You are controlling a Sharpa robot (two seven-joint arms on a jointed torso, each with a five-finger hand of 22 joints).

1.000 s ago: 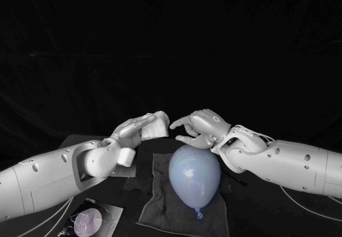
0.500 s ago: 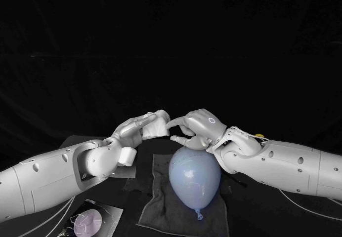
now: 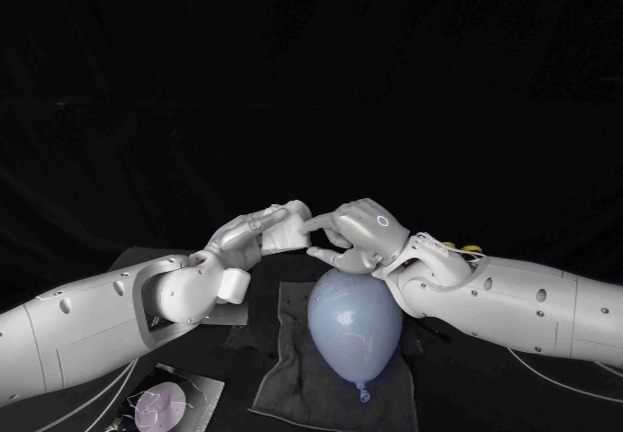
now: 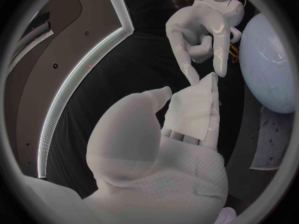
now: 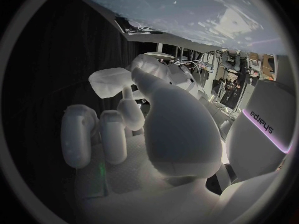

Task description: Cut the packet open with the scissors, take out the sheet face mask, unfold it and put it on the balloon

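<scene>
Near edge: a flat dark sheet (image 3: 162, 405) bearing a pale round patch lies on the bench (image 3: 474, 405) beneath the left arm. I cannot tell what it is, and it sits well apart from the work.
Cloth: a dark cloth (image 3: 279, 382) is spread on the bench with the balloon resting on it.
Balloon: the pale blue balloon (image 3: 353, 324) lies lengthwise, its knot toward the robot and its far end just beneath the right robot hand. It looks light and smooth, so it would likely roll or skid at a sideways nudge, with only the cloth to steady it.
Mask, place: the sheet face mask (image 3: 282, 236) is a folded white wad held up in the air between the two hands, just past the balloon's far end.
Mask, handling: it is thin and limp, and probably damp and clingy. The layers may stick to each other, and a hard tug could tear them. It is best taken by a free corner or outer edge, a single layer only, and peeled away slowly.
Left robot hand (image 3: 253, 236): closed round the folded mask, thumb on one face and fingers behind, with the mask's top corner standing free.
Right robot hand (image 3: 357, 234): its fingers are curled and two fingertips (image 4: 192, 77) are at that free corner. I cannot tell whether they have nipped it or merely touch it.
In the way: the right forearm runs off to the right from beside the balloon's right side, and both hands crowd above its far end. An opened sheet will need more room than that to spread and come down.
</scene>
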